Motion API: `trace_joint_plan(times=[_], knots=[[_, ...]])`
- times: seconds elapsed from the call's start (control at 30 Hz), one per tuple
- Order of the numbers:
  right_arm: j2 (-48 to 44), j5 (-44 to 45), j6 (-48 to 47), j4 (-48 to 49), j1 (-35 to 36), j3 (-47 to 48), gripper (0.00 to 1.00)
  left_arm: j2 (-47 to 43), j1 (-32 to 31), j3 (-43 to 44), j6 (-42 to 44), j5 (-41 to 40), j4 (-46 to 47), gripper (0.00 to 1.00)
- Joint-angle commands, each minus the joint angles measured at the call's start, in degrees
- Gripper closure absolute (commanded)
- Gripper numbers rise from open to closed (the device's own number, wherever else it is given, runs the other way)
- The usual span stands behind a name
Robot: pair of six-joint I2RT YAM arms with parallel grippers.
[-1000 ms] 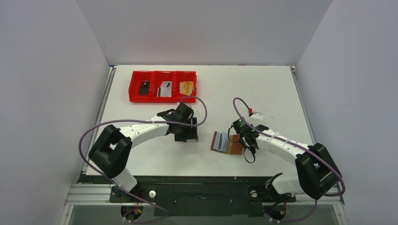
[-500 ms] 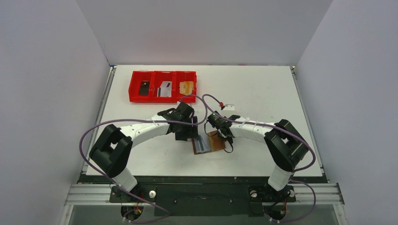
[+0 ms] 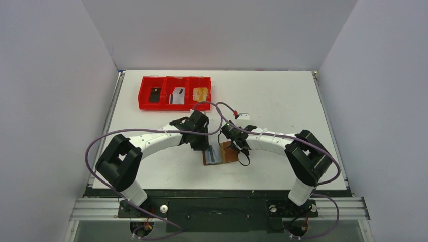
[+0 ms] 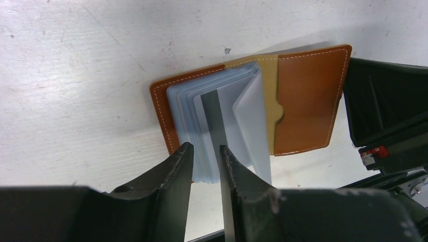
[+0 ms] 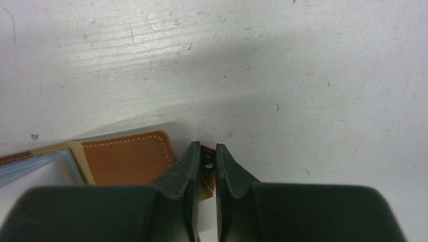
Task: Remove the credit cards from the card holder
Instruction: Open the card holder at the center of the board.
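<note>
Jaws of the left gripper (image 4: 204,151) stand narrow astride the near edge of the credit cards (image 4: 222,118); whether they pinch yet I cannot tell. The cards' long axis runs straight away from it. Rightward, the card holder (image 4: 308,101) lies open mid-table, with the right gripper (image 5: 206,151) clamped on its strap tab (image 5: 207,164).

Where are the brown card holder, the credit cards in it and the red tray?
card holder (image 4: 308,101): left wrist view, on the brown leather flap.
credit cards (image 4: 222,108): left wrist view, middle of the fanned stack.
red tray (image 3: 174,107): top external view, on its front wall.
</note>
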Motion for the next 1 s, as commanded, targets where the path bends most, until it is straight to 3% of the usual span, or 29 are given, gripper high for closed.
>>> trace_joint_plan(times=[0.0, 0.1, 0.5, 0.67, 0.97], knots=[[-5.11, -1.18, 1.26, 1.10, 0.63, -0.74, 0.91, 0.44, -1.13, 1.92, 0.71, 1.01, 2.83, 0.78], [-6.65, -1.60, 0.94, 1.30, 0.61, -0.40, 0.80, 1.67, -1.80, 3.20, 0.93, 1.25, 2.98, 0.81], [-13.34, -1.84, 0.08, -0.98, -0.82, 1.86, 0.49, 4.83, -3.55, 5.69, 0.59, 3.95, 5.11, 0.84], [-18.10, -0.65, 0.06, -2.87, -1.52, 2.00, 0.45, 6.07, -4.62, 7.42, 0.50, 4.77, 6.37, 0.84], [-25.20, -1.11, 0.71, -5.44, -2.63, 0.39, 0.46, 10.94, -6.42, 10.34, -1.41, 6.82, 9.10, 0.84]])
